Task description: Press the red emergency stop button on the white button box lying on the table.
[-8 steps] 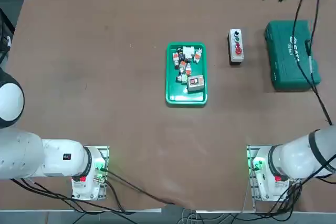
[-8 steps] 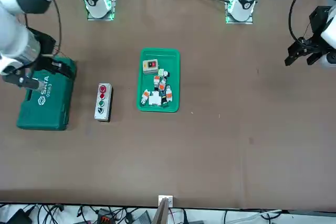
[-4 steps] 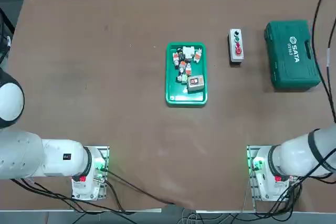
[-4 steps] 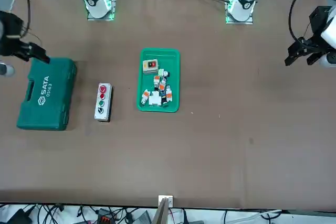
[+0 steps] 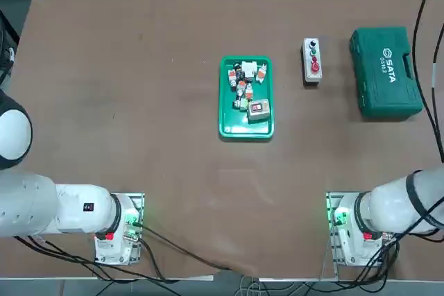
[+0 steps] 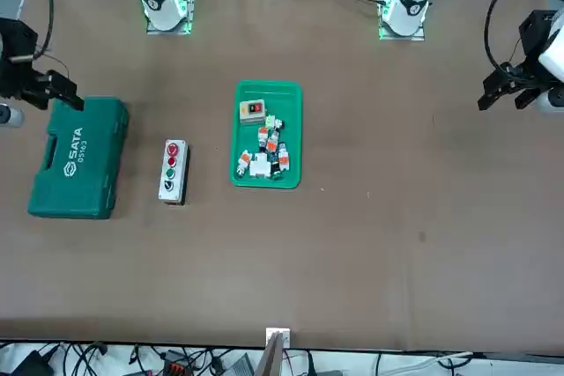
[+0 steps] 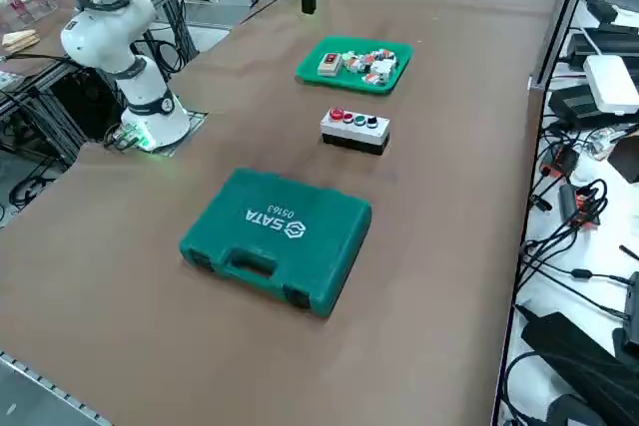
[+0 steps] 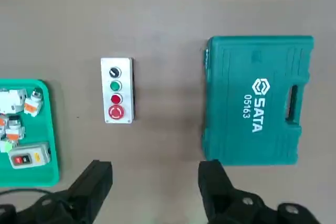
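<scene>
Right wrist view showed "SATA 05163" on the green case (image 8: 257, 100). The right pincer (image 8: 155, 182) hung high, fingers wide apart. The white button box (image 8: 116, 89), red emergency stop button (image 8: 116, 112) untouched, lay beside the case.

The right arm rises from its base at the near edge of the table, its white links leaning out past the table's right side. The right gripper (image 8: 155, 184) hangs high above the tabletop, pointing straight down, its two dark fingers (image 8: 94, 182) spread wide apart with nothing between them. From across the table its black hand shows at the left edge, held clear of the surface
</scene>
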Robot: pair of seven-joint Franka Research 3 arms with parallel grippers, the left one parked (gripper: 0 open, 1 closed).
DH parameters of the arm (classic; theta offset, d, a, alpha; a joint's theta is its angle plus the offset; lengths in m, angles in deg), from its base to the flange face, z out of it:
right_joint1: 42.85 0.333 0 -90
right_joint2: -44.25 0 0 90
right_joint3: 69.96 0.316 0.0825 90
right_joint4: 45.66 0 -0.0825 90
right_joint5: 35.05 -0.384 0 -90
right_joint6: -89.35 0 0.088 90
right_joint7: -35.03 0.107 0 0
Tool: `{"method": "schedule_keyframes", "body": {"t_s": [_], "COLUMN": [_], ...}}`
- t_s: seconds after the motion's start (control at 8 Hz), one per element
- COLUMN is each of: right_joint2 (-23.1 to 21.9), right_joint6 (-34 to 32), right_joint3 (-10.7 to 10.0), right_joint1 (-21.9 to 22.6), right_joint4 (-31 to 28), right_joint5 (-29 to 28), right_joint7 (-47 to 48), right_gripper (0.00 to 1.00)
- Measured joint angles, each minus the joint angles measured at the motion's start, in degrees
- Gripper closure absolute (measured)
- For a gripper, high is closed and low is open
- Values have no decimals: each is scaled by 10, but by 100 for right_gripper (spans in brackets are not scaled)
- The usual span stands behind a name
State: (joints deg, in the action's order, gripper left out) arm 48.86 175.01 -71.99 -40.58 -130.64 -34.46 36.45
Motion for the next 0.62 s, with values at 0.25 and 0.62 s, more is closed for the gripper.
{"method": "schedule_keyframes", "body": {"t_s": [0.25, 0.62], "right_joint2": [-51, -67], "right_joint6": [6, 11], "right_joint3": [0, 3], "right_joint1": [-9, -9], "right_joint4": [-55, -76], "right_joint5": [6, 6], "right_joint7": [-36, -40], "right_gripper": [0, 0]}}
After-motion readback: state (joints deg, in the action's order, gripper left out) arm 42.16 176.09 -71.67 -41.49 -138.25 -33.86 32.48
